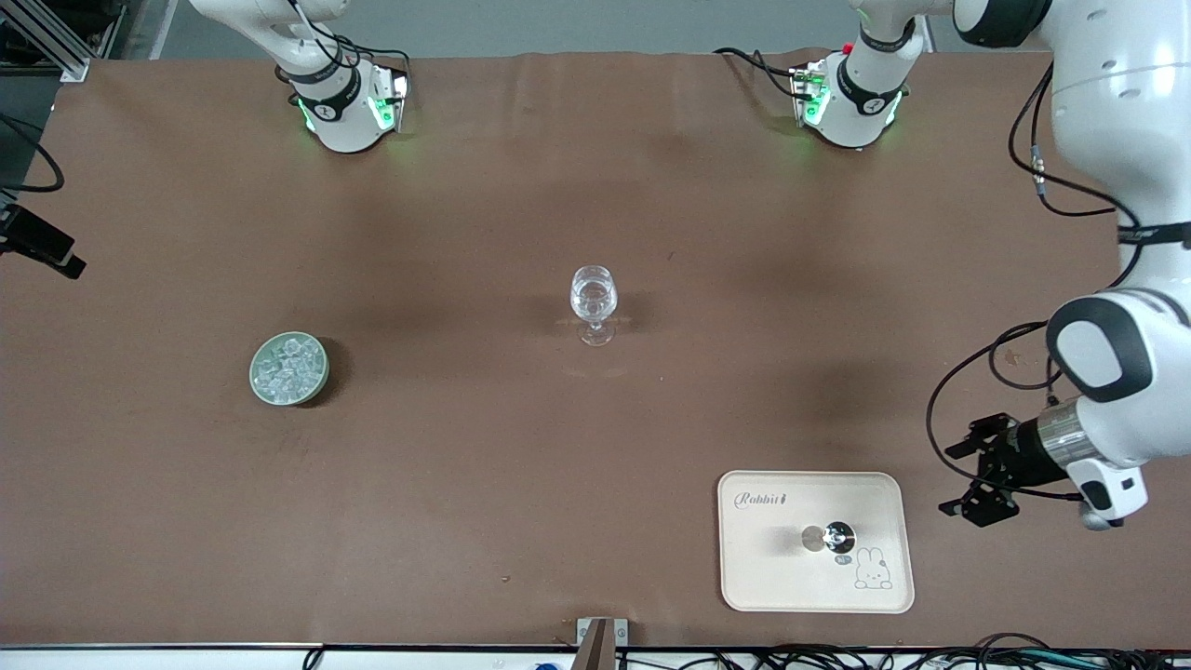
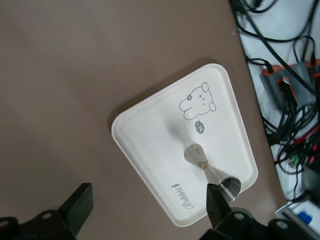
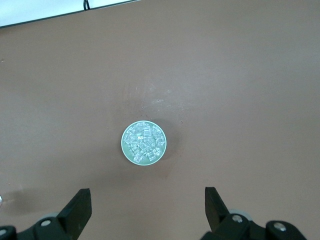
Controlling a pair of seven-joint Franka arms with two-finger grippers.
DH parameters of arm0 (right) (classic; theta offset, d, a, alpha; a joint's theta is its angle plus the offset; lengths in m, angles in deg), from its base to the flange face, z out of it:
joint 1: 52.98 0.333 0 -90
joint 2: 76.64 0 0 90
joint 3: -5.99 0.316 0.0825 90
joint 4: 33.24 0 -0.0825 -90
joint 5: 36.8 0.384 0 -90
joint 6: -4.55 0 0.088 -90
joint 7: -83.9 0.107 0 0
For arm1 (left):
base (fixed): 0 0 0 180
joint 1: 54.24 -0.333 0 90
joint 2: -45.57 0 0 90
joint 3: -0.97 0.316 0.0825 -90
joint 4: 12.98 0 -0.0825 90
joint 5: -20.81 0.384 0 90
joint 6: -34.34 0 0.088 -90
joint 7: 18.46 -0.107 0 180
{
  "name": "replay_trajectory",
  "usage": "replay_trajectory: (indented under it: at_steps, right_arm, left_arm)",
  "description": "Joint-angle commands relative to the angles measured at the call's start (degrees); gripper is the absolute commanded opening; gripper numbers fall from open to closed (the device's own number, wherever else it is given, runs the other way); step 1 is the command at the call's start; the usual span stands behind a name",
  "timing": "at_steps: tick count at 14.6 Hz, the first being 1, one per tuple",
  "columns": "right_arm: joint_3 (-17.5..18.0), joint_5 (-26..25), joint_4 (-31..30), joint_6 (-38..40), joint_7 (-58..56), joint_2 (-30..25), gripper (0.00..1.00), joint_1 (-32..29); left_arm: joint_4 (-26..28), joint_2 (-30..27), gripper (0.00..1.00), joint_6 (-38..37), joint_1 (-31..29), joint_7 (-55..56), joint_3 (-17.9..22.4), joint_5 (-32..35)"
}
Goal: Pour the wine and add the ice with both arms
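Observation:
A clear stemmed glass (image 1: pixel 594 302) stands at the table's middle. A pale green bowl (image 1: pixel 253 377) of ice (image 1: pixel 284 365) sits toward the right arm's end. My right gripper (image 3: pixel 147 207) is open and empty, high over the table, looking down on the bowl (image 3: pixel 124 149) and its ice (image 3: pixel 145 141); its fingers show at the left edge of the front view. My left gripper (image 1: pixel 954 479) is open and empty, in the air beside a cream tray (image 1: pixel 744 577). The left wrist view shows this gripper (image 2: pixel 148 210) by the tray (image 2: pixel 150 135). A silver jigger (image 1: pixel 837 536) stands on the tray, also in the left wrist view (image 2: pixel 210 167).
Both arm bases (image 1: pixel 344 112) stand along the edge farthest from the front camera. My right gripper (image 1: pixel 42 247) juts in at the right arm's end. Cables (image 2: pixel 285 100) lie off the table edge next to the tray.

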Motion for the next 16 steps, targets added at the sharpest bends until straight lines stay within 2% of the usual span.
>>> replay_trajectory:
  at_steps: [1, 4, 8, 9, 12, 16]
  right_arm:
    - [0.4, 0.4, -2.0, -0.7, 0.2, -1.9, 1.0, -0.2]
    - [0.4, 0.4, -2.0, -0.3, 0.2, -1.9, 1.0, -0.2]
    - [0.5, 0.4, -2.0, -0.3, 0.2, -1.9, 1.0, -0.2]
    - [0.5, 0.4, -2.0, -0.3, 0.2, -1.9, 1.0, -0.2]
    - [0.5, 0.4, -2.0, -0.3, 0.2, -1.9, 1.0, -0.2]
    - [0.6, 0.4, -2.0, -0.3, 0.2, -1.9, 1.0, -0.2]
  left_arm:
    - [1.8, -6.5, 1.0, -3.3, -0.1, -9.6, -0.1, 3.1]
    - [2.2, -12.8, 1.0, -10.8, 0.0, -21.6, 0.0, 4.1]
    - [4.6, -22.1, 1.0, -17.4, 0.5, -32.1, -0.1, 10.6]
    - [5.5, -24.3, 1.0, -19.6, 0.6, -33.6, -1.4, 12.8]
    - [13.4, -34.1, 1.0, -21.2, 0.4, -36.8, -6.8, 19.7]
    - [26.9, -47.6, 1.0, -20.6, 0.6, -36.8, -8.9, 19.9]
